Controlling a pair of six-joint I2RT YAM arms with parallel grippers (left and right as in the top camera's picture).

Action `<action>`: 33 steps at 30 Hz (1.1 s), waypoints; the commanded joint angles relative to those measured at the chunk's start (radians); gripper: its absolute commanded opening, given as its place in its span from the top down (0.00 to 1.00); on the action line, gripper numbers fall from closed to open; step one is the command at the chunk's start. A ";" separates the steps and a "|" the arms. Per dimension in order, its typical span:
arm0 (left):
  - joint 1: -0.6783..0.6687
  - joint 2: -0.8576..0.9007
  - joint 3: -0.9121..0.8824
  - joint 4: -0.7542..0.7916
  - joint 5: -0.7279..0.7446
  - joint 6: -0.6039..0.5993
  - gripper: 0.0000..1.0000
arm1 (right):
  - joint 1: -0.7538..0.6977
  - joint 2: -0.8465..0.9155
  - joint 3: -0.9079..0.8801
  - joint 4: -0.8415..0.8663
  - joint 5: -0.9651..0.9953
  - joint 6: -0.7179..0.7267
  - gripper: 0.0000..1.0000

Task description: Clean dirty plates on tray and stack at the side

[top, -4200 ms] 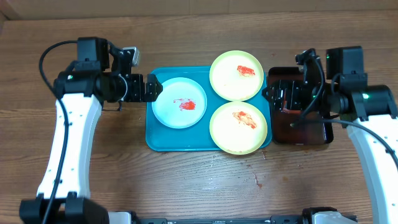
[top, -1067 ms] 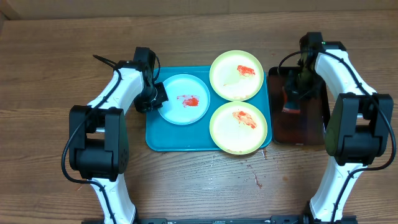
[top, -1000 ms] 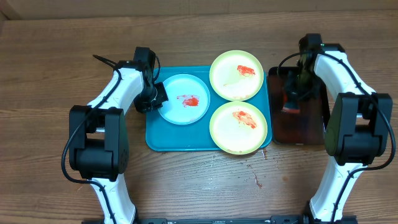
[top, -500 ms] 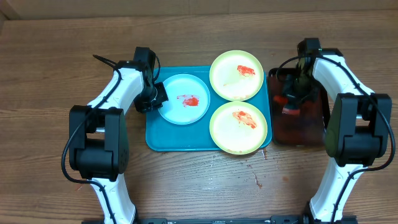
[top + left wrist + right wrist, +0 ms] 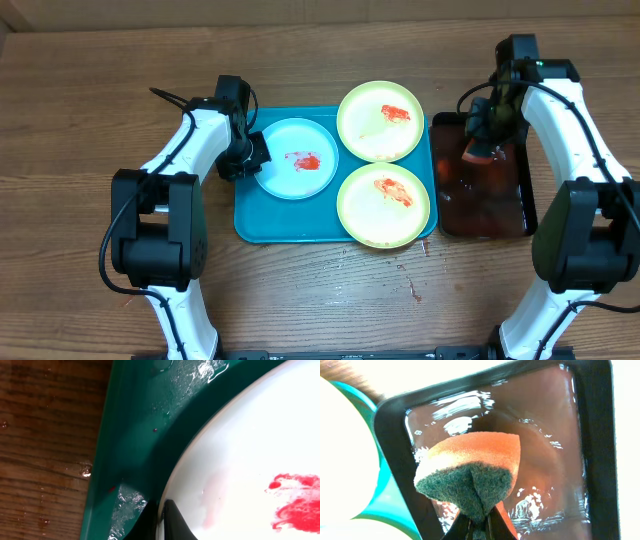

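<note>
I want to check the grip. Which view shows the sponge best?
The right wrist view: the sponge is close and sharp, folded and pinched in the right gripper. Overhead shows only a small orange patch; the left wrist view misses it.

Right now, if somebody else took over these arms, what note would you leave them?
Left gripper: shut on the rim of the light-blue plate, on the teal tray.
Right gripper: shut on the sponge, over the wet dark tray.
Both yellow-green plates lie on the teal tray too.
Done: none; all three show red sauce.
Left: wipe each, stack aside.
</note>
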 commanded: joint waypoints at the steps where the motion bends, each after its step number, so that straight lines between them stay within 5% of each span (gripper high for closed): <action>1: 0.000 0.039 0.003 0.011 -0.023 0.012 0.96 | 0.001 -0.011 -0.039 0.037 0.020 -0.066 0.96; 12: 0.000 0.039 0.003 0.012 -0.023 0.012 0.96 | 0.001 -0.011 -0.312 0.312 -0.014 -0.157 0.96; 33: 0.000 0.039 0.003 0.020 -0.023 0.012 0.96 | 0.002 0.023 -0.640 0.637 -0.063 -0.103 0.96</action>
